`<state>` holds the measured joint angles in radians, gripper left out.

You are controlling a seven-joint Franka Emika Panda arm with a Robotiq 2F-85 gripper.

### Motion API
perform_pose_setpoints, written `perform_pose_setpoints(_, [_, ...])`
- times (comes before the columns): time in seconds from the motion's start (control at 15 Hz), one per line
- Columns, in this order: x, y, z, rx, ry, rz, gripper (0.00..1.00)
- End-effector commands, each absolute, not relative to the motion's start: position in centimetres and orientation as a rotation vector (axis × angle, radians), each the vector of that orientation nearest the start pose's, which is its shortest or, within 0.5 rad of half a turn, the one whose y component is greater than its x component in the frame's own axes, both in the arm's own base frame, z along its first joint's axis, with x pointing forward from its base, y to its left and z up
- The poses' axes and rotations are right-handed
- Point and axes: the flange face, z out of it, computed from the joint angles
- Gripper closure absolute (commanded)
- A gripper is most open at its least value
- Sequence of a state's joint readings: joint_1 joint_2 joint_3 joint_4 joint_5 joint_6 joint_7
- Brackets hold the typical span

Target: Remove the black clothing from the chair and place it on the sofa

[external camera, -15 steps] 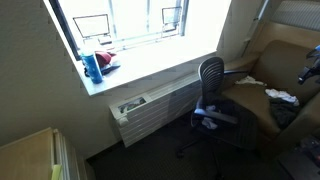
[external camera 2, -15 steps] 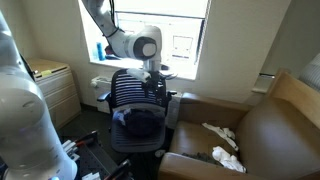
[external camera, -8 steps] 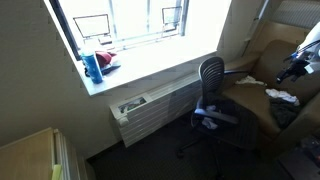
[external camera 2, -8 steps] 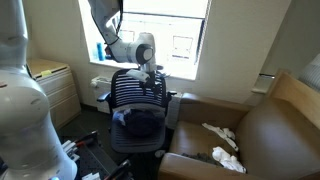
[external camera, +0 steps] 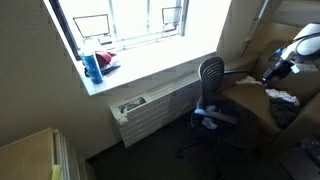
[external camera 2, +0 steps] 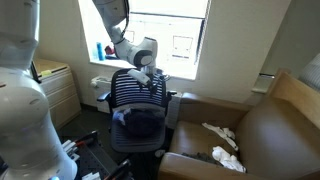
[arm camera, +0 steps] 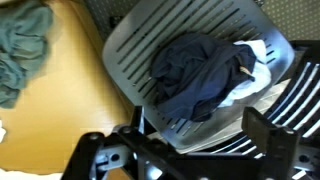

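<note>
The black clothing (arm camera: 198, 75) lies bunched on the seat of the grey slatted office chair (arm camera: 140, 45), partly over a white item (arm camera: 258, 58). In both exterior views it shows as a dark heap on the seat (external camera: 216, 115) (external camera 2: 138, 120). My gripper (arm camera: 200, 126) is open and empty, hovering above the chair with a finger on each side of the view; it also shows in both exterior views (external camera: 275, 68) (external camera 2: 149, 82). The brown sofa (arm camera: 60, 100) is beside the chair (external camera 2: 250, 135) (external camera: 255, 95).
A greenish cloth (arm camera: 25, 45) and white cloths (external camera 2: 222, 134) lie on the sofa. A windowsill with a blue bottle (external camera: 92, 67) and a radiator (external camera: 150, 105) stand behind the chair. A light wooden cabinet (external camera 2: 50, 85) is nearby.
The arm has shifted a little above the chair, and the gripper has come lower over the chair back. The clothing has not moved.
</note>
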<state>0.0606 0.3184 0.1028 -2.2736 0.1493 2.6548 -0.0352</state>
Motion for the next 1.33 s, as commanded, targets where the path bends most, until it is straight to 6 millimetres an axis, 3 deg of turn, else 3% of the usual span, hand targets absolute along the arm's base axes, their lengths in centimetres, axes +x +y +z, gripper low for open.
perform_pose_setpoints(0.0, [58.8, 14.4, 18.4, -2.860, -0.280, -0.042, 0.00])
perform_pose_setpoints(0.2, [61.1, 17.5, 15.1, -2.765, -0.450, 0.073, 0.00])
perform_pose_setpoints(0.33, [60.9, 17.0, 14.1, -2.732, -0.527, 0.225, 0.00])
perform_pose_setpoints(0.4, [59.9, 18.1, 14.6, -2.787, -0.465, 0.138, 0.00])
perform_pose_setpoints(0.6, [60.7, 17.1, 13.6, -2.755, -0.494, 0.209, 0.00])
perform_pose_setpoints(0.73, [61.1, 16.9, 10.4, -2.723, -0.422, 0.208, 0.00])
perform_pose_setpoints(0.93, [60.7, 18.0, 6.2, -2.737, -0.473, 0.302, 0.00])
perform_pose_setpoints(1.27, [62.1, 20.1, 2.8, -2.897, -0.647, 0.306, 0.00])
